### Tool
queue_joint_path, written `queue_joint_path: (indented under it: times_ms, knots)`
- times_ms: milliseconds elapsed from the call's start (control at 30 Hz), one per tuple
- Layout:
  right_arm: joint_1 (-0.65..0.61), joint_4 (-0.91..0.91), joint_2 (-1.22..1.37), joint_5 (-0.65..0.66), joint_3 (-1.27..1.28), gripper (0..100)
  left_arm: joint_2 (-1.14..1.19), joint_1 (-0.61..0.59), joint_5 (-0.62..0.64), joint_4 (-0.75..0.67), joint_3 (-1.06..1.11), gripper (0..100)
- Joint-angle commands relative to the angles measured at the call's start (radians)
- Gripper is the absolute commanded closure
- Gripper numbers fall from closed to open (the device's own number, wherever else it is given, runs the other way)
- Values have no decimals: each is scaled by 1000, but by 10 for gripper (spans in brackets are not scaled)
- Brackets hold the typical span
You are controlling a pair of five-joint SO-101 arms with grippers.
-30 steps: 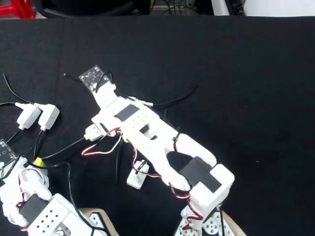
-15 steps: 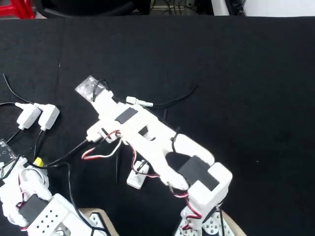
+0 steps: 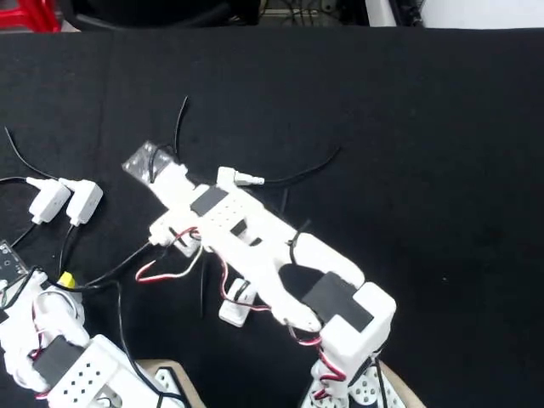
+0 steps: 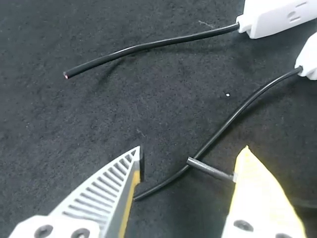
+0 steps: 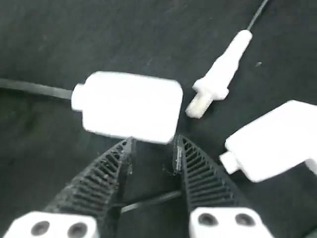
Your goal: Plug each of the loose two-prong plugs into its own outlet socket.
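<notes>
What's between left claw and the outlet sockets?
Left wrist view: two black cables on black cloth; one runs from left claw to the outlet sockets.

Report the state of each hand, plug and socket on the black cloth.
Left hand: open, holding nothing.
Right hand: open, holding nothing.
White rectangular socket block: lying on the black cloth, no plug in it.
Slim white plastic plug: loose on the cloth, unplugged, its tip close to that block but apart.

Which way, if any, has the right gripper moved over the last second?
Yes: the right gripper has swung closer to the paired white sockets, which stayed put.
</notes>
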Motion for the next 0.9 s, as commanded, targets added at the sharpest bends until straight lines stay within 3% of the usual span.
queue_joint_path:
  times_ms: [0,167,467,867]
  knots:
    - [58,114,-131,6,-108,871,5,12,-9,3,19,704]
    - [138,140,-137,52,-180,859,5,10,-9,5,19,704]
    - [152,164,188,52,-507,828,5,10,-9,11,19,705]
    - [110,575,662,44,-1231,825,5,10,-6,9,19,705]
